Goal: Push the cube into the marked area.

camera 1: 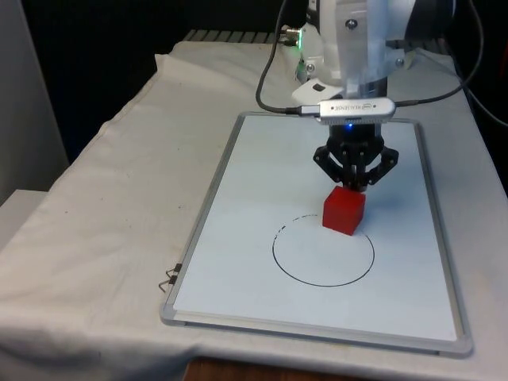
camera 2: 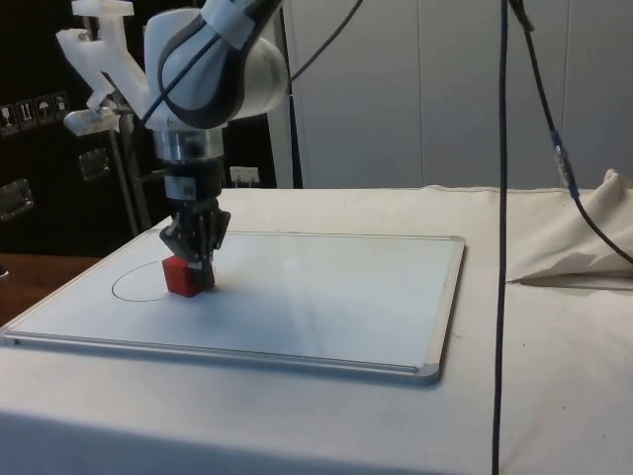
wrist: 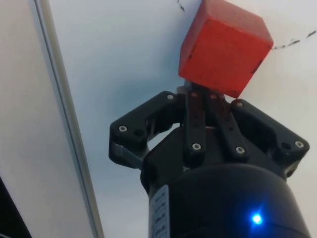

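Fingers together, tips touching red cube straddling circle line on whiteboard.

A white cloth covers the table (creased and bunched toward its far edge), with black curtains behind in the front view and dark cabinets beside pale wall panels in the side view.
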Available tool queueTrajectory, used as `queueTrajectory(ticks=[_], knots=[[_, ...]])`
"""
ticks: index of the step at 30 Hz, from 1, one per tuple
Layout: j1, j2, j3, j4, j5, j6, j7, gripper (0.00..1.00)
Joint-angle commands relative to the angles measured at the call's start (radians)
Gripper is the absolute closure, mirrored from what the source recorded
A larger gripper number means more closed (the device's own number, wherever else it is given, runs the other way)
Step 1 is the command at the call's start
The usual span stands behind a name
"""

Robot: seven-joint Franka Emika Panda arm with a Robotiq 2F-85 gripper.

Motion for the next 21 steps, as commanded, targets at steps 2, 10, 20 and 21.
queueTrajectory(ticks=[2,10,20,21], knots=[[-0.003,0.02,0.001,0.035,0.003,-0.016,0.007,1.0],[-0.006,0.06,-0.002,0.105,0.002,-0.035,0.016,1.0],[-0.005,0.131,-0.013,0.23,0.0,-0.072,0.029,1.0],[-0.005,0.137,-0.014,0.24,0.0,-0.074,0.029,1.0]])
